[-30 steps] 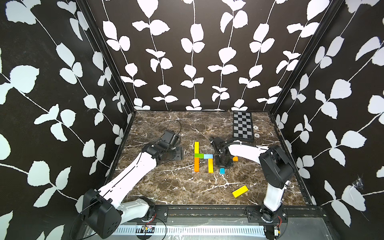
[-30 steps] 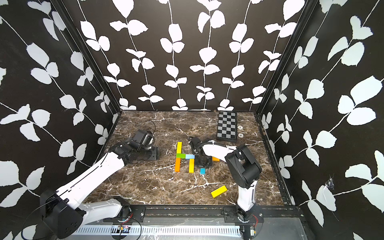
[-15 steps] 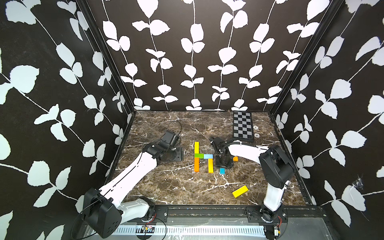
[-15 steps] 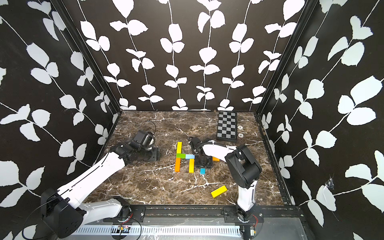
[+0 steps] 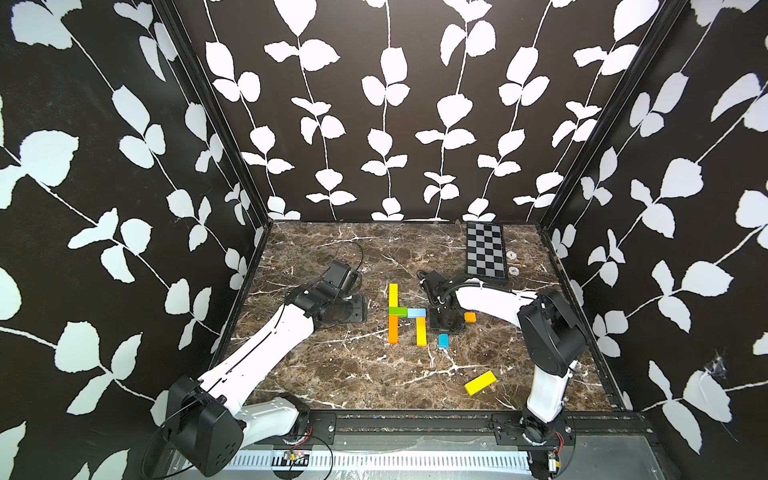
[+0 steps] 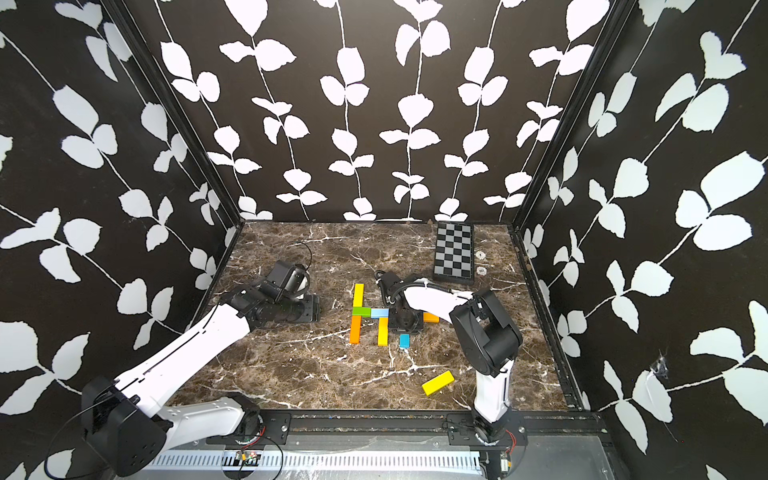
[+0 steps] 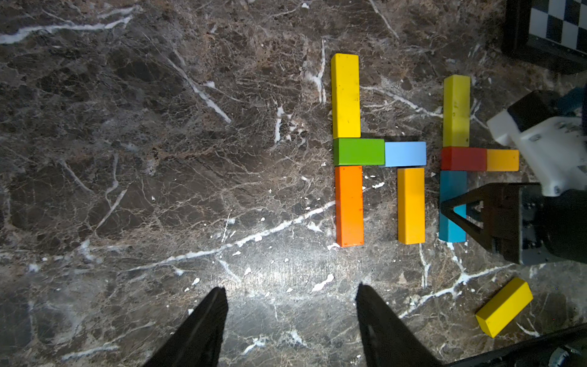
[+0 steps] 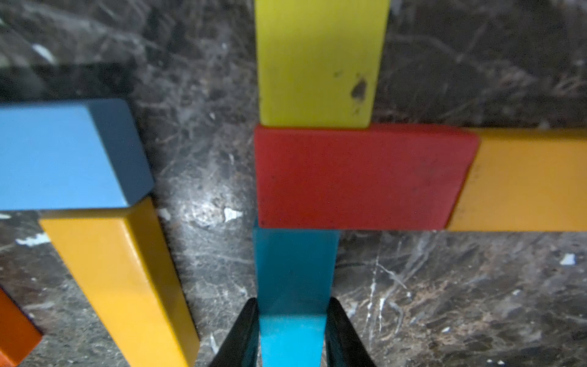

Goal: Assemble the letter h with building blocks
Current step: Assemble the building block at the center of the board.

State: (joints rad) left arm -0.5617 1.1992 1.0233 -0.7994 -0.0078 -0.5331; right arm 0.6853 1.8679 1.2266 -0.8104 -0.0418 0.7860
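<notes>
In the left wrist view five building blocks lie joined flat on the marble: yellow, green, light blue, orange and amber. Beside them a lime-yellow block, a red block and a short orange block touch one another. A blue block butts against the red one, and my right gripper is part open around its near end. My left gripper hangs open over bare marble, well left of the blocks, holding nothing.
A loose yellow block lies alone toward the front right. A black-and-grey chequered board rests at the back right. Dark leaf-patterned walls enclose the marble floor on three sides.
The right gripper's fingers are still part open around the blue block. Both arms and the other blocks stay where they were.
</notes>
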